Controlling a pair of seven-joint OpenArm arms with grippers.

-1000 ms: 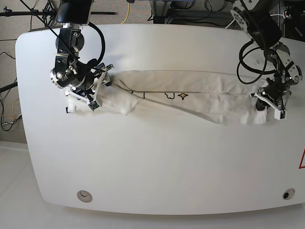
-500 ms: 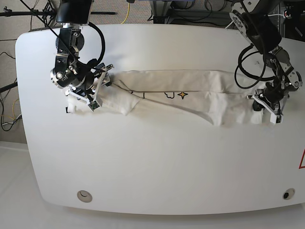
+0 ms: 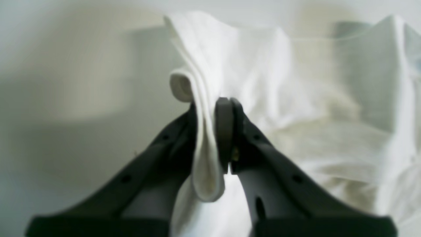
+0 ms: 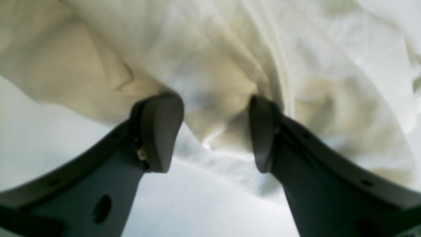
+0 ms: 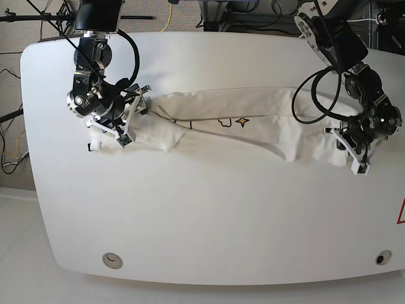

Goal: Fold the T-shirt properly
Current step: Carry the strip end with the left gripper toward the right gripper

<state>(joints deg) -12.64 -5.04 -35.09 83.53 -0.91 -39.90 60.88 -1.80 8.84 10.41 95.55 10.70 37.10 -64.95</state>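
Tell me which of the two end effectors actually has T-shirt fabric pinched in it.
The left end effector: its jaws are closed on a fold of the T-shirt. The right end effector stands open, cloth lying between its fingers unclamped.

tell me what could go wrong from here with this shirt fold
The left gripper pinches only a thin fold of the T-shirt, so the cloth may slip out under tension. The right gripper has its jaws open over the other end, so nothing anchors that end and it could drag across the table. The shirt lies bunched into a long strip, so creases may get folded in.

Bright base view, blurry wrist views
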